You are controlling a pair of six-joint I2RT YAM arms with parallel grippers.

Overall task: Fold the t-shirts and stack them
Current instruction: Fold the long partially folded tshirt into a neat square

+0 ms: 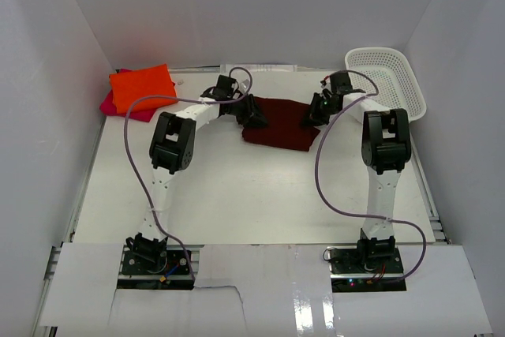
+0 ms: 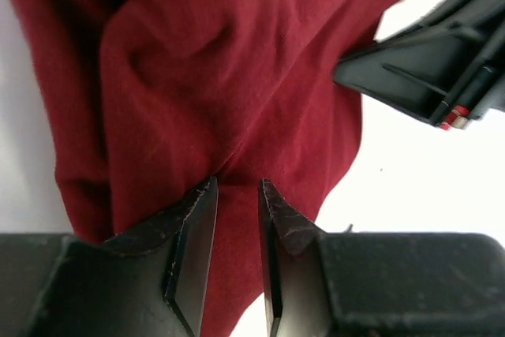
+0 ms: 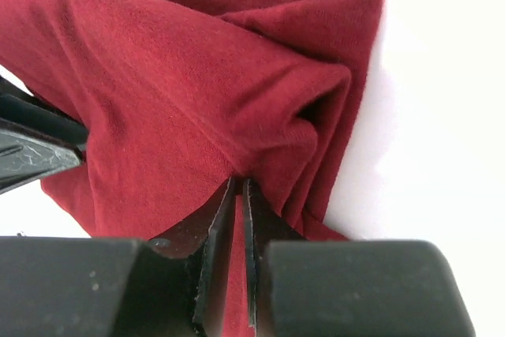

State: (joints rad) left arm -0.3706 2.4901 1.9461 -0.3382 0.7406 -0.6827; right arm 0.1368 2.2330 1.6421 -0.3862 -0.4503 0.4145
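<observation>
The left gripper (image 2: 237,187) has its jaws drawn in to a narrow gap, with a fold of the maroon shirt (image 2: 237,76) pinched between the tips. The right gripper (image 3: 239,183) is closed almost to a slit on another fold of the same shirt.

From above, the left arm rises from its base, bends at a high elbow and reaches far and inward to the shirt's left end. The right arm stands more upright, its forearm angled far and inward to the shirt's right end. The two grippers face each other across the cloth.

Only the wrist views show the pinches. The left wrist view also shows the right gripper's dark finger against the shirt's edge at upper right, and the right wrist view shows the left gripper's finger at its left edge. Bunched creases run up to each grip.

Only the top view shows the whole shirt. It lies on the counter (image 1: 237,195) at the far middle, with its long axis running left to right between the grippers and its near edge sagging towards the right.

The orange shirt (image 1: 142,88) lies folded on the pink shirt (image 1: 108,103) in the far left corner. A basket (image 1: 394,76) sits at the far right.
</observation>
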